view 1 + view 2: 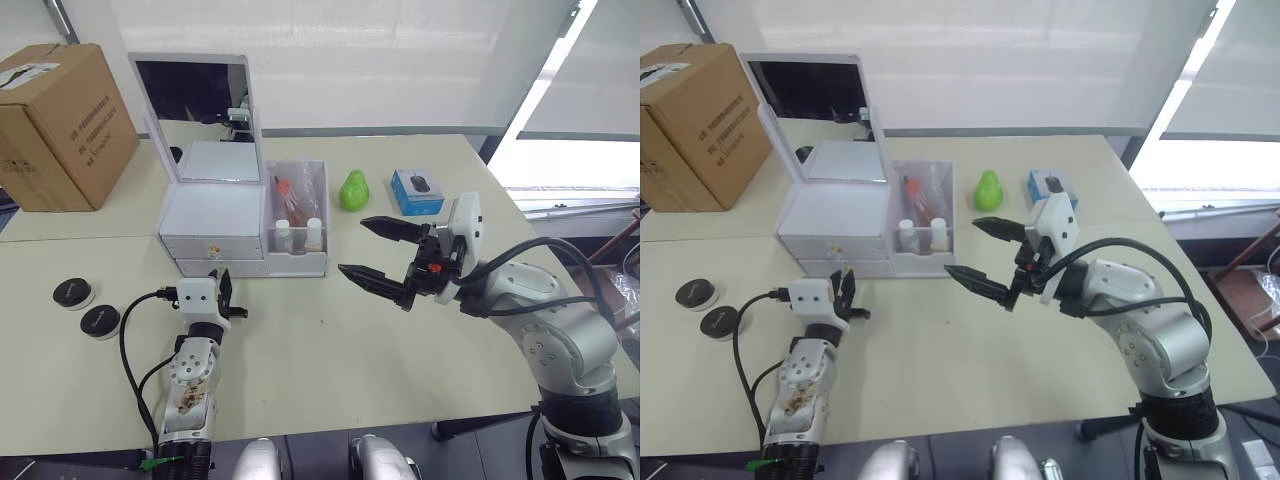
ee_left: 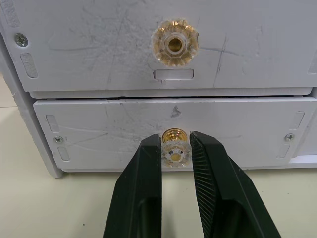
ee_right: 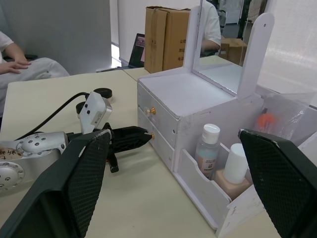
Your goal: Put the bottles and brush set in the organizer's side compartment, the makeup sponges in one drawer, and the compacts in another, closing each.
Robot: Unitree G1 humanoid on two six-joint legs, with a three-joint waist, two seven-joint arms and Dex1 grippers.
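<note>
White plastic makes up the makeup organizer (image 1: pixel 215 225), which is set near the far edge of the beige table (image 1: pixel 330 350), left of the middle, with its mirror lid (image 1: pixel 192 100) stood up; both drawers are seen shut in the left wrist view; the lower drawer's gold knob (image 2: pixel 175 148) is pinched between the two black fingers (image 2: pixel 141 188) of the left gripper (image 1: pixel 226 288), which are nearly closed on it; the upper knob (image 2: pixel 174 43) is left free above it; two bottles (image 3: pixel 208 144) and a brush set in a clear bag (image 1: pixel 295 190) are stood in the side compartment (image 1: pixel 297 262) on the organizer's right; two black round compacts (image 1: pixel 85 306) are laid near the table's left edge, touching or almost touching each other, well apart from the organizer; the right gripper (image 1: pixel 378 250) is held wide open and empty above the middle of the table, just right of the side compartment; a green pear-shaped sponge (image 1: pixel 352 190) and a blue box (image 1: pixel 417 191) are placed near the far edge, right of the organizer; a cardboard box (image 1: pixel 60 125) is set at the far left corner.
</note>
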